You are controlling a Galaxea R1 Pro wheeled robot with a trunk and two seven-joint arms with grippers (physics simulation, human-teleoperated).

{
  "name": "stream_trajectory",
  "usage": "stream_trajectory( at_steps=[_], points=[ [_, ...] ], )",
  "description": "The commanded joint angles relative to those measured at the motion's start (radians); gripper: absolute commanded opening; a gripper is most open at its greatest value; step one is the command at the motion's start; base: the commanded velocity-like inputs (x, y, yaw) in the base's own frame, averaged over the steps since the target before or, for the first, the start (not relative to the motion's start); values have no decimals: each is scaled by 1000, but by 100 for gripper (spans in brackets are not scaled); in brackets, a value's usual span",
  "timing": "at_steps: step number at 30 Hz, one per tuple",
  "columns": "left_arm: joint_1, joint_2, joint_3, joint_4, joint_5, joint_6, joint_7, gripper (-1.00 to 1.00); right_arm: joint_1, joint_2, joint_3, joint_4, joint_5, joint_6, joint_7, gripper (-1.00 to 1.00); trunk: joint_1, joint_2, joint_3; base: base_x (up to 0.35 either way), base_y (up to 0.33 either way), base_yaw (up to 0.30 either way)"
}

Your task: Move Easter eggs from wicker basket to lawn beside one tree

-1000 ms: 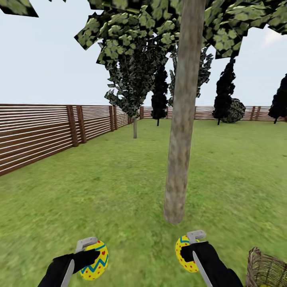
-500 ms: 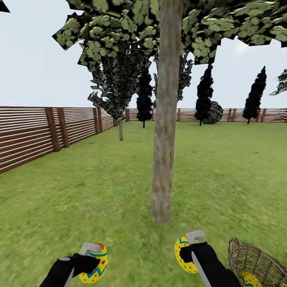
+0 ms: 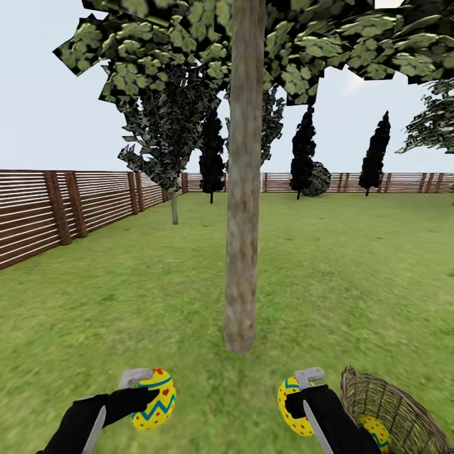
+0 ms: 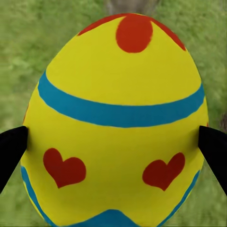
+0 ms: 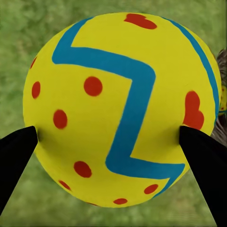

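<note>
My left gripper [image 3: 146, 395] is shut on a yellow egg with red hearts and a teal zigzag [image 3: 155, 399], held low at the head view's bottom left; the same egg [image 4: 116, 123] sits between the black fingers [image 4: 12, 151] in the left wrist view. My right gripper [image 3: 296, 403] is shut on a red-dotted egg [image 3: 291, 408], shown close up as a dotted egg [image 5: 125, 109] in the right wrist view. A third egg [image 3: 376, 431] lies inside the wicker basket [image 3: 394, 403] at the bottom right. The pale tree trunk [image 3: 243, 208] rises from the lawn [image 3: 353, 271] just ahead of both grippers.
A brown slat fence [image 3: 75, 211] runs along the left and far side. A smaller tree [image 3: 173, 202], dark cone-shaped trees [image 3: 302, 154] and a round bush [image 3: 317, 180] stand farther back. Open grass lies on both sides of the trunk.
The whole view has swung to the right: trunk and fence slid left, and the basket with its egg came further into view. Both grippers still hold their eggs.
</note>
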Motion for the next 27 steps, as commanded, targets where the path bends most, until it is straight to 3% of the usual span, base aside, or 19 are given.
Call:
stream_trajectory(
  at_steps=[1,4,6,10,27],
  points=[
    [-1,1,18,-12,0,11,-5,-100,-1,0,3,-1,1,5,-5,-100,0,-1,-1,0,0,-17],
    [-1,1,54,-17,4,175,-9,-100,-1,1,3,-1,2,5,-6,-100,0,-1,-1,0,0,-4],
    [-3,4,57,-40,3,228,-10,-100,-1,0,2,-1,2,5,-6,-100,0,-1,-1,0,0,0],
    [-4,5,59,-4,1,237,-4,-100,-1,0,-1,-2,1,6,-6,-100,0,-1,-1,0,0,0],
    [-4,25,68,-49,-2,236,1,-100,-1,1,3,-1,4,5,-7,-100,0,-1,-1,0,0,0]
  ],
)
